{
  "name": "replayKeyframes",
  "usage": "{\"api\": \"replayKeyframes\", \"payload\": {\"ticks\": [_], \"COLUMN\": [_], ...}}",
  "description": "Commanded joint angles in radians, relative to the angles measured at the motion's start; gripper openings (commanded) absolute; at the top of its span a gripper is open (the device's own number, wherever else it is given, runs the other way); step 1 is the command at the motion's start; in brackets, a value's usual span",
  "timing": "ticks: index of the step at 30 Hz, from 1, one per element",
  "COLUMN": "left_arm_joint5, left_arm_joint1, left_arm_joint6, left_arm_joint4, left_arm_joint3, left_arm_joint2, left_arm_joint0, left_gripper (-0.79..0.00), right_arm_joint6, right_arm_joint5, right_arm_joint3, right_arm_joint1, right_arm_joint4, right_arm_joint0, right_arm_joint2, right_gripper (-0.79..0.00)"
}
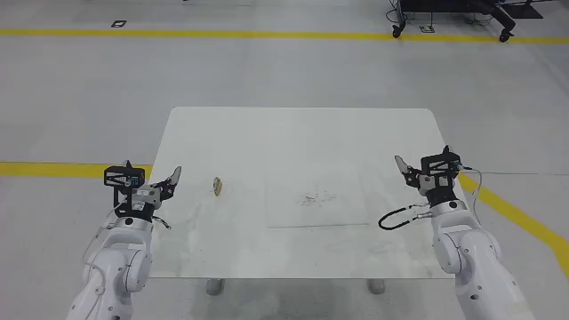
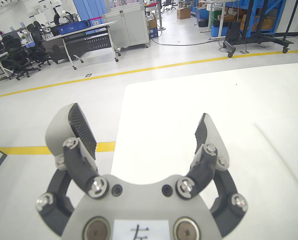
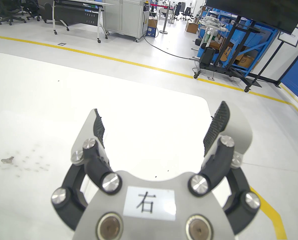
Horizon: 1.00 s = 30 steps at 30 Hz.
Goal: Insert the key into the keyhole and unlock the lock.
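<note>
A small brass-coloured lock (image 1: 218,186) lies on the white table (image 1: 302,142), left of the middle. A small silver key (image 1: 311,199) rests near the table's centre, and also lies off to the side of my right gripper as the key (image 3: 7,160). My left gripper (image 1: 153,178) hovers at the table's left edge, a short way left of the lock, fingers spread with nothing between them; the left gripper (image 2: 141,123) looks out over the table's corner. My right gripper (image 1: 425,164) sits open and empty at the right edge, well right of the key, as the right gripper (image 3: 161,117).
A thin clear sheet (image 1: 316,196) covers the table's middle, with the key on it. A black cable (image 1: 398,218) loops beside the right arm. Yellow floor lines (image 1: 267,33) run around the table, and a wheeled rack (image 1: 453,0) stands far behind.
</note>
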Motion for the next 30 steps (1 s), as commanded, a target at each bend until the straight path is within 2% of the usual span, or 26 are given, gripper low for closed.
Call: {"api": "replayKeyframes", "payload": {"ticks": [1,8,13,21,25,29,30], "left_arm_joint5": [0.0,0.0,0.0,0.0,0.0,0.0,0.0], "left_arm_joint1": [0.0,0.0,0.0,0.0,0.0,0.0,0.0], "left_arm_joint6": [0.0,0.0,0.0,0.0,0.0,0.0,0.0], "left_arm_joint4": [0.0,0.0,0.0,0.0,0.0,0.0,0.0], "left_arm_joint3": [0.0,0.0,0.0,0.0,0.0,0.0,0.0], "left_arm_joint2": [0.0,0.0,0.0,0.0,0.0,0.0,0.0], "left_arm_joint0": [0.0,0.0,0.0,0.0,0.0,0.0,0.0], "left_gripper": [0.0,0.0,0.0,0.0,0.0,0.0,0.0], "right_arm_joint6": [0.0,0.006,0.096,0.162,0.202,0.269,0.274], "right_arm_joint5": [0.0,-0.01,-0.138,-0.408,-0.603,-0.85,-0.881], "right_arm_joint3": [0.0,0.004,0.112,0.351,0.429,0.506,0.517], "right_arm_joint1": [0.0,0.0,-0.011,-0.031,-0.031,-0.027,-0.026], "right_arm_joint4": [0.0,0.002,0.025,0.204,0.268,0.318,0.309], "right_arm_joint0": [0.0,0.002,0.123,0.292,0.355,0.425,0.445], "right_arm_joint2": [0.0,-0.007,-0.142,-0.291,-0.323,-0.366,-0.371], "right_gripper": [-0.001,0.0,0.0,0.0,0.0,0.0,0.0]}}
